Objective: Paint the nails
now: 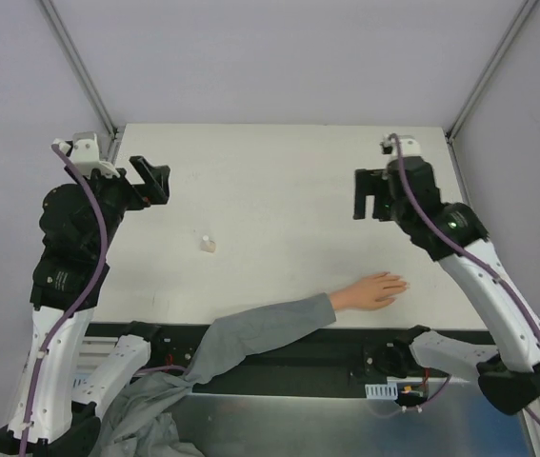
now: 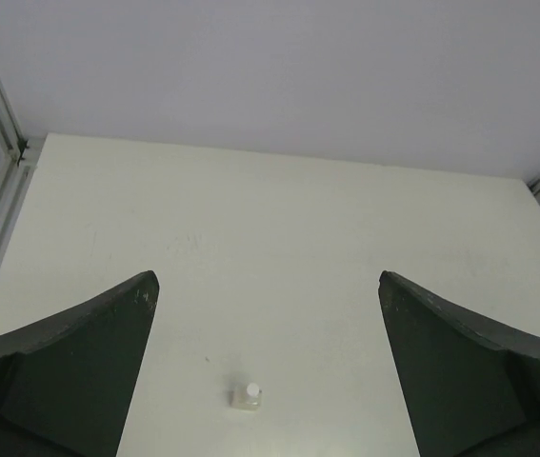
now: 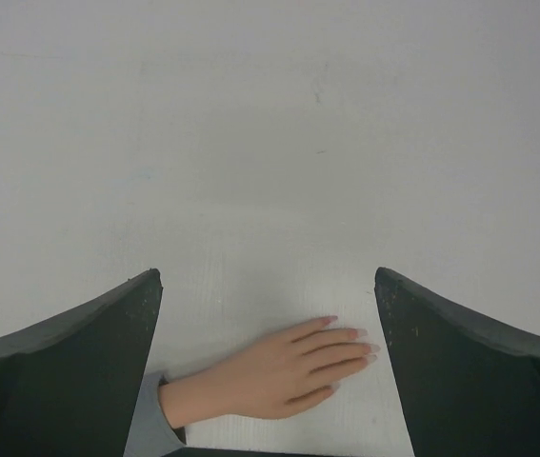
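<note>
A pale hand [image 1: 372, 291] lies flat by the table's [image 1: 279, 181] near edge, its nails [image 3: 360, 334] pointing toward the right edge, seemingly posed for painting. Left jaws and right jaws hang wide open, empty, near the far corners; a whitish bottle [image 1: 208, 245] stands left of centre.

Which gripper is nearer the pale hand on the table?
Right. The right gripper hangs just past the hand on its far side; the left gripper sits across the table, by its left edge.
</note>
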Robot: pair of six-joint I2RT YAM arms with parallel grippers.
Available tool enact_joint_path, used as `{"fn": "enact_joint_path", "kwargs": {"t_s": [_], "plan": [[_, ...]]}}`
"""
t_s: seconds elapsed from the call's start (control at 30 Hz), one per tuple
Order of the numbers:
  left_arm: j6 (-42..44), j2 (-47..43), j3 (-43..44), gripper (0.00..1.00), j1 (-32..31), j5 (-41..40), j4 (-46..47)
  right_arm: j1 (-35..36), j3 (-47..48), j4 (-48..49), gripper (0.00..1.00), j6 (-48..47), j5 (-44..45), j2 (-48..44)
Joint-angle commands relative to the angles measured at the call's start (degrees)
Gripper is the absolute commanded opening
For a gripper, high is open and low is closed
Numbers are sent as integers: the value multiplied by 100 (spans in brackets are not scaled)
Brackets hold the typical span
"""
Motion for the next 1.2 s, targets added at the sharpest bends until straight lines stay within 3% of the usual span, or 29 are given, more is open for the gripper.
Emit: {"fn": "enact_joint_path", "kwargs": {"t_s": [0.0,0.1,0.3,0.43,0.57,0.63,0.77,1.17], "plan": [[-146,-103,-509,99,-104,-522,-167,932,83,1070,96,552,-221,1171],[-41,-305,-685,99,-174,-1074,-202,1968,311,1956,96,659,-520,2120],[284,-691,-642,99,-402,-2200,-342,2980,759,3777,96,405,-1425,4051],[540,-912,-563,99,-577,-2904,-369,3395,1558,3868,99,97,-1366,5054],[610,-1167,-545,99,-710,-2993,-386,3606,1867,3965,90,-194,-1312,5558],[654,-1211,-545,99,-754,-3002,-386,3676,2069,3825,86,-255,-1312,5777],[724,-1211,-571,99,-842,-2765,-378,3703,2499,3737,68,-658,-1146,6286],[803,-1229,-765,99,-974,-2422,-377,3536,2949,3376,54,-889,-1058,6736]]}}
